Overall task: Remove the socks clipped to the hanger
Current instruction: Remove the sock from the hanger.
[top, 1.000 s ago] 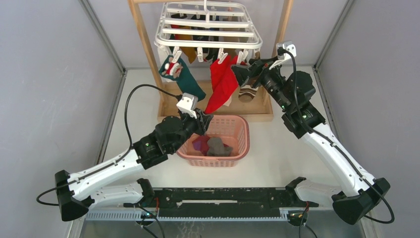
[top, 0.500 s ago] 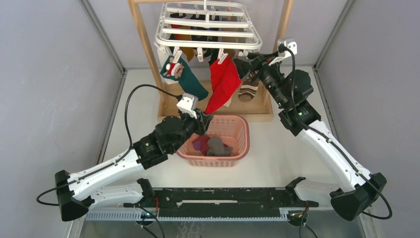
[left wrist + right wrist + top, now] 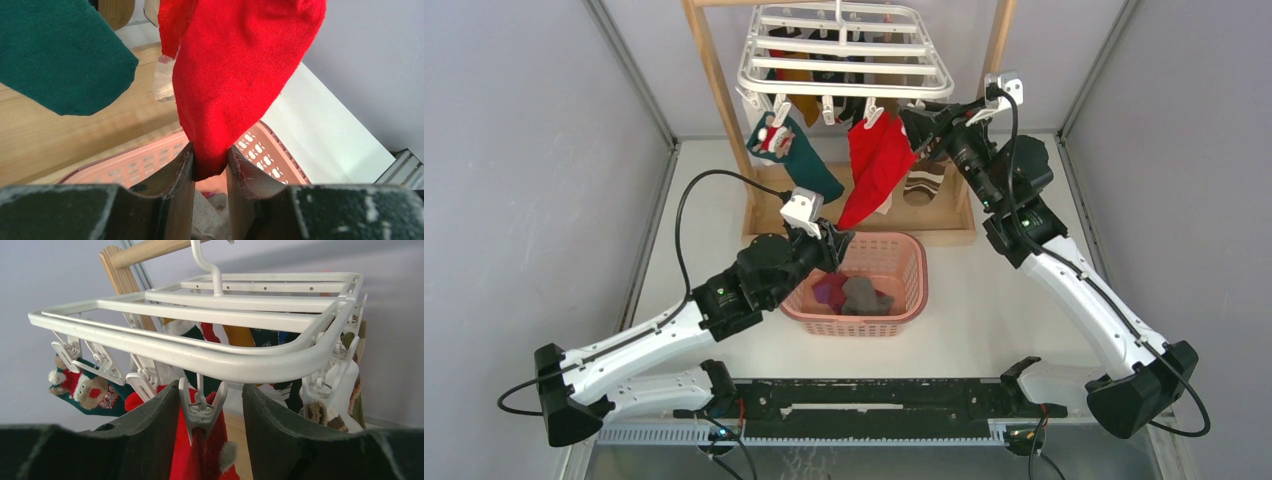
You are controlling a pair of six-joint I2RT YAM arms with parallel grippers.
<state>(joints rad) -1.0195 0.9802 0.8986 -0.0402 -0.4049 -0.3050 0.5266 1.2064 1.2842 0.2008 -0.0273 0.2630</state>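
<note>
Hanger [image 3: 844, 88]: the white frame hangs by its hook from the top bar of the wooden rack [image 3: 715, 95], at the back of the table [image 3: 984, 300]. Three socks are clipped along its front edge. A dark green sock [image 3: 809, 165] with a figure at the cuff is on the left, a red sock [image 3: 872, 165] is in the middle, and a brown-striped sock [image 3: 924, 185] is on the right, partly behind the right arm. More socks hang from the rear clips, orange and dark colours among them, but they are too hidden to list.

Left gripper [image 3: 210, 155]: its jaws are closed on the lower tip of the red sock. The fabric is pinched between both pads. It sits just above the far left rim of the pink basket [image 3: 912, 262].

Right gripper [image 3: 210, 390]: it is raised to the front bar of the hanger with its fingers spread apart. The clip [image 3: 200, 412] holding the top of the red sock stands between them. The wrist view shows a gap only on the right; the left finger is up against the clip.

Basket: it stands on the table just in front of the rack's base. A grey sock [image 3: 861, 296] and a magenta sock [image 3: 829, 291] lie inside, touching each other
</note>
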